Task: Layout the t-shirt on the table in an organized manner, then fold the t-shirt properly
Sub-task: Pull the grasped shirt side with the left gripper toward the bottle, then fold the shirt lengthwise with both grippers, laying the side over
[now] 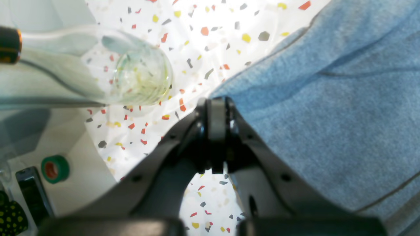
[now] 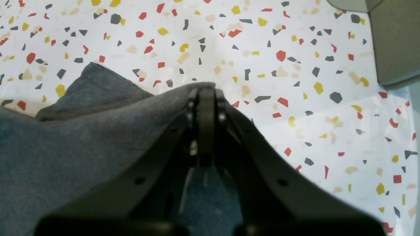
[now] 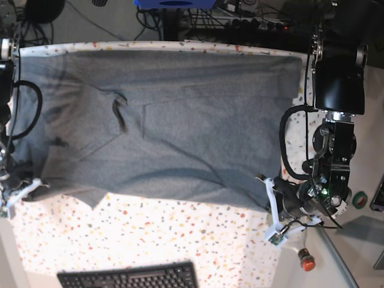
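The table [image 3: 180, 240], covered in white cloth flecked with red, yellow and grey, fills most of the base view, and the t-shirt [image 3: 162, 126] lies spread across its upper two thirds, reaching from the left edge almost to the right edge, with a few creases near its left middle and its lower hem running unevenly above the bare speckled strip. On the right of the base view the left arm [image 3: 336, 138] hangs down from a black block at the upper right and bends inward low, so that the left gripper [image 1: 216, 105] sits at the shirt's lower right corner; in the left wrist view its jaws are pressed together at the edge of the grey fabric, clenched on the t-shirt. At the lower left of the base view the right gripper [image 2: 206, 93] is mostly cut off by the frame; the right wrist view shows it clamped on a raised fold of the shirt's edge. A black keyboard [image 3: 129, 277] lies at the bottom edge, and a roll of green tape [image 1: 55, 168] rests off the cloth.
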Controlling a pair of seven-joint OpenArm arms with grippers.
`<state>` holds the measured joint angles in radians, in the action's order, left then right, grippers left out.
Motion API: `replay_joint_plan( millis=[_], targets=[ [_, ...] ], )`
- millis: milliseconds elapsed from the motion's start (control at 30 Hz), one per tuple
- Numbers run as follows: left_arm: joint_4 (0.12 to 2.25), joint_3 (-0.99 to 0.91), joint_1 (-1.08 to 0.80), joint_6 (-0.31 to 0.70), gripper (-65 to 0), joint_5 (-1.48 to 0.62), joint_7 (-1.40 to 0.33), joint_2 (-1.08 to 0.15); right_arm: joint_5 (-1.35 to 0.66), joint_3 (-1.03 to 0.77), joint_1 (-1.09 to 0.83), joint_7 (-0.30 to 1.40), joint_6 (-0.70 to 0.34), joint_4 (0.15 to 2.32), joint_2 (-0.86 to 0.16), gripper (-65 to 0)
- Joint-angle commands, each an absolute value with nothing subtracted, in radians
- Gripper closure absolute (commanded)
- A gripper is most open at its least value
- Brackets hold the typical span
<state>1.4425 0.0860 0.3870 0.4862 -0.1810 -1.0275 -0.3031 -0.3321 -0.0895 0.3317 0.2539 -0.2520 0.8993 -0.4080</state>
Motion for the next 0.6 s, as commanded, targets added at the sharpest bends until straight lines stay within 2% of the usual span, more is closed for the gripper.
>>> replay_joint_plan(
  millis=[0, 100, 300, 567],
  targets=[
    [1.461, 0.081, 0.406, 0.483, 0.0, -0.182, -1.012, -0.312, -0.335, -0.096, 0.358, 0.226, -0.254, 0.917, -0.430, 0.0],
    [1.466, 0.077, 0.381, 0.483, 0.0, -0.183, -1.012, -0.314, -0.335, -0.097, 0.343, 0.228, -0.254, 0.921, -0.435, 0.0],
    [1.563, -0.048, 0.292, 0.489, 0.0, -0.186, -1.013, -0.314, -0.335, -0.096, 0.317, 0.228, -0.254, 0.921, -0.456, 0.0],
    [1.670, -0.071, 0.168, 0.489, 0.0, -0.191, -1.056, -0.314, -0.335, -0.105, 0.268, 0.229, -0.255, 1.001, -0.461, 0.0]
  ],
)
